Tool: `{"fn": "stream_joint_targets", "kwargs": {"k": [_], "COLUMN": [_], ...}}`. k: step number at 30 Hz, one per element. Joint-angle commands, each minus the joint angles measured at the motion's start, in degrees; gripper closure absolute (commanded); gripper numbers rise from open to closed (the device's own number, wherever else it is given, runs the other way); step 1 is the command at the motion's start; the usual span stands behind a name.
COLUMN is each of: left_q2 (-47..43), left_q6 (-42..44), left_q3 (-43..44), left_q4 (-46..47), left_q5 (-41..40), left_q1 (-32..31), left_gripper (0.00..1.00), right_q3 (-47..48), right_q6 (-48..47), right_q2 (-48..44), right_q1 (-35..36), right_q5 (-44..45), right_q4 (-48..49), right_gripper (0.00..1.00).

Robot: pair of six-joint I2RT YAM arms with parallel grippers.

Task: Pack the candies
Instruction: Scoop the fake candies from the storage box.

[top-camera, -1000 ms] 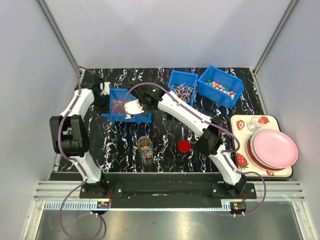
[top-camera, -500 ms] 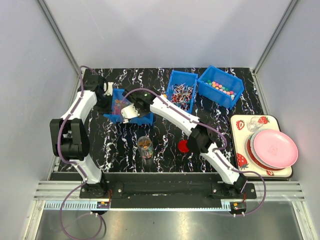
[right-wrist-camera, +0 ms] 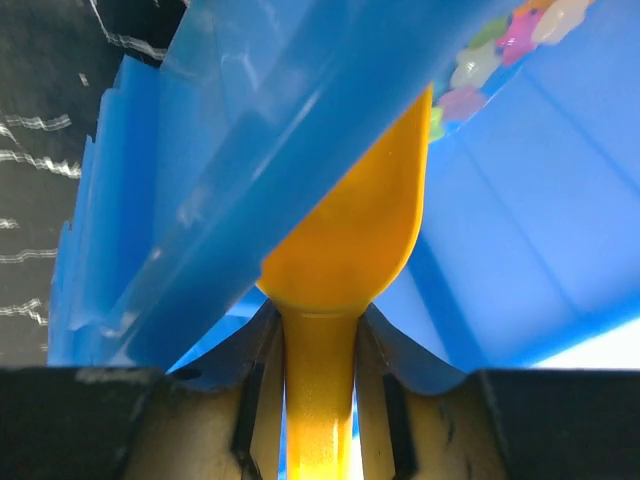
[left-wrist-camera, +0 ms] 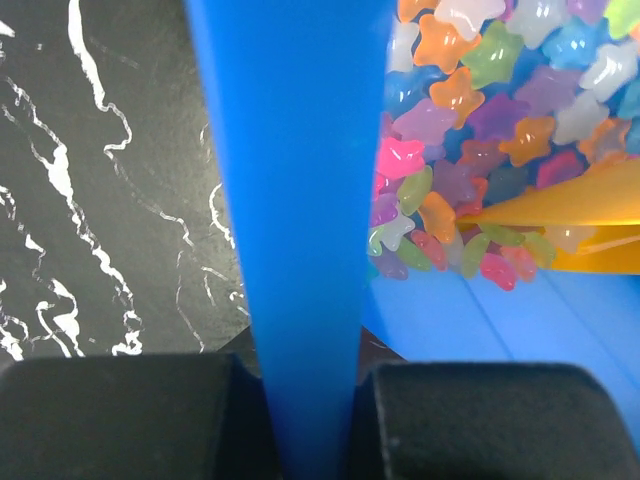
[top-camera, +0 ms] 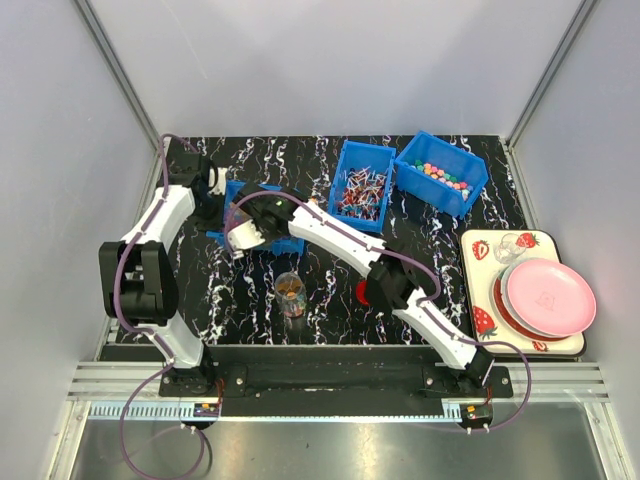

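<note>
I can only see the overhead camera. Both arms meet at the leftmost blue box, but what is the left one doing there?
Observer: Its own camera shows the left hand pinching the wall of the blue box between its fingers.
Visitor: And the right one?
Observer: The right hand grips a yellow scoop by its handle, blade inside the box.
Visitor: What's inside?
Observer: Star-shaped candies in many colours, the scoop's tip at the pile's edge.

L arm (top-camera: 158, 215) folded at elbow, forearm going up toward far-left corner, wrist turned inward. L jaws closed tight on blue bin wall (left-wrist-camera: 300, 200). R arm (top-camera: 335, 232) stretched diag. across to the left, wrist low. R jaws closed on yellow scoop (right-wrist-camera: 350, 230) handle.
</note>
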Motion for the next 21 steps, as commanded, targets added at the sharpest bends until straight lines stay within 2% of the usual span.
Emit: {"fn": "stream_joint_targets", "kwargs": {"k": [1, 13, 17, 21], "left_q2": [-4.2, -5.4, -5.3, -4.9], "left_q6": [-1.8, -0.6, -0.4, 0.1], "left_q3": [1.5, 1.3, 1.3, 1.6], "left_q4": [4.9, 5.0, 4.6, 3.7], "left_q5": [5.9, 10.9, 16.0, 21.9], "left_q1": [-0.4, -0.2, 0.7, 5.0], "left_gripper": [1.00, 1.00, 1.00, 1.00], "right_q3": [2.3, 0.4, -2.3, -3.5], "right_q6": [0.1, 10.9, 14.3, 18.5], "right_q2": [1.4, 3.2, 2.7, 2.5], "right_q1": [0.3, -3.3, -4.5, -5.8], "right_q5": [-6.7, -19.8, -21.9, -24.4], "right_q4": [3.9, 12.3, 15.5, 18.0], "right_gripper": [1.00, 1.00, 1.00, 1.00]}}
